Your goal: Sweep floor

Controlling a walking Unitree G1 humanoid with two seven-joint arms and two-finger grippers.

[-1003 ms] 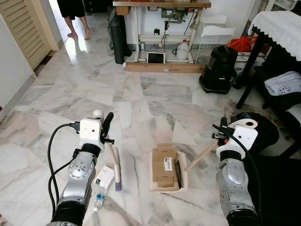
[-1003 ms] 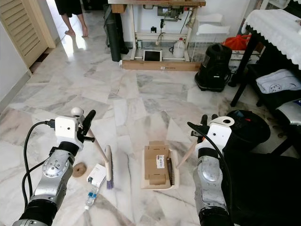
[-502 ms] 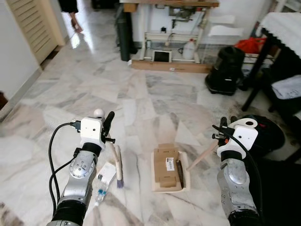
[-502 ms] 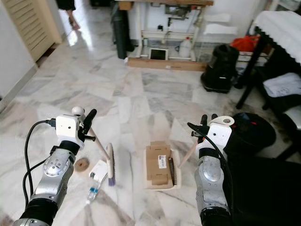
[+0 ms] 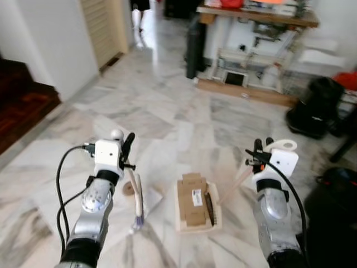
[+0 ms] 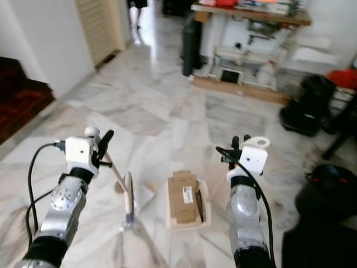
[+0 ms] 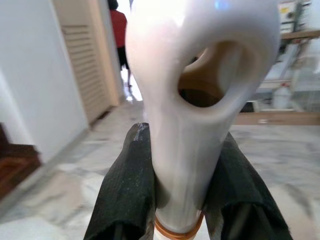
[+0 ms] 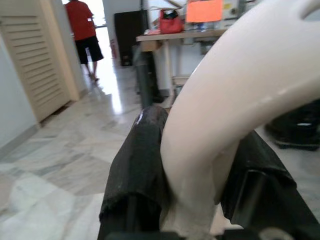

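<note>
My left gripper (image 5: 128, 149) is shut on the white handle (image 7: 192, 125) of a hand brush, gripped between its black fingers (image 7: 127, 195). The brush head (image 5: 138, 202) is held above the marble floor. My right gripper (image 5: 261, 149) is shut on the pale handle (image 8: 225, 115) of a beige dustpan (image 5: 179, 222). The dustpan lies flat on the floor between my arms. A flattened cardboard box (image 5: 192, 196) lies in the pan. A brown disc (image 5: 128, 188) and a white carton (image 5: 154, 195) lie on the floor beside the brush head.
A cluttered work table (image 5: 256, 14) stands at the far wall, with a black vacuum cleaner (image 5: 312, 109) to its right. A person (image 6: 136, 5) stands in the far doorway beside a louvred door (image 5: 103, 22). A dark wooden step (image 5: 22, 106) rises at left. A black round object (image 5: 341, 178) sits at right.
The whole picture has swung left and back, bringing the wooden step into view: the camera moved. Both grippers keep their hold. The brush head now hangs left of the white carton.
</note>
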